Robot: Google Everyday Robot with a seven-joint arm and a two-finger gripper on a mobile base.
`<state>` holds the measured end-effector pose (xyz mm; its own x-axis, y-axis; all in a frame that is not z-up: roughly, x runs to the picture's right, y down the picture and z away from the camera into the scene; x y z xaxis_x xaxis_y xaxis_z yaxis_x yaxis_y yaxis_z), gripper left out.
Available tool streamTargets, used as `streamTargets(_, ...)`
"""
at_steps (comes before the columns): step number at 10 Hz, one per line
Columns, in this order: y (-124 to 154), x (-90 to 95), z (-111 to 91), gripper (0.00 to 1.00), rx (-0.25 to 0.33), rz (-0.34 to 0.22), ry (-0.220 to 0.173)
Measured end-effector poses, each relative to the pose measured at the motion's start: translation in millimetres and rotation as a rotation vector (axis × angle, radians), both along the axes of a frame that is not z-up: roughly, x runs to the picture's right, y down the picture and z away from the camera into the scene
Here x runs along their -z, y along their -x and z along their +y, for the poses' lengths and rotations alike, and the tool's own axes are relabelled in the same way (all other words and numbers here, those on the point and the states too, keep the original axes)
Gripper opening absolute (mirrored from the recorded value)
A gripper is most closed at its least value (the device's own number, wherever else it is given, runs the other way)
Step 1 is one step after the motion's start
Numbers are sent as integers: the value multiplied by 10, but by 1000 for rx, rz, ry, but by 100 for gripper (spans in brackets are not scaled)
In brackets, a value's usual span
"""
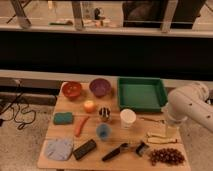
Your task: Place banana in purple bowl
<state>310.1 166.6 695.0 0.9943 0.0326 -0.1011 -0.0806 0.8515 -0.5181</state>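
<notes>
Evidently the reach-to-grasp is in hand: the gripper (171, 131), jaws spread and holding nothing, hangs well above the banana (161, 138) at the wooden table's (117, 136) front right. The banana lies flat, its long axis running left-right. Closing across its narrow middle should grip best, before carrying it to the purple bowl (99, 87).

You have the banana (161, 139), small, slim and pale yellow, lying flat near the right edge of the surface (67, 132), long axis roughly left to right. The gripper (171, 131) hangs well above its right end, jaws apart. Your purple bowl (100, 87) sits upright, mouth up, at the back of the surface, left of centre, well apart from the banana.
</notes>
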Motion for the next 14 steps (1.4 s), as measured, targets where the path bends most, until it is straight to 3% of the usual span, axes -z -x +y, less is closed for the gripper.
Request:
streamTargets(2,-66,-44,81,80,1,-13,-53)
streamTargets(14,-101,-410,476,80,56,-4,26)
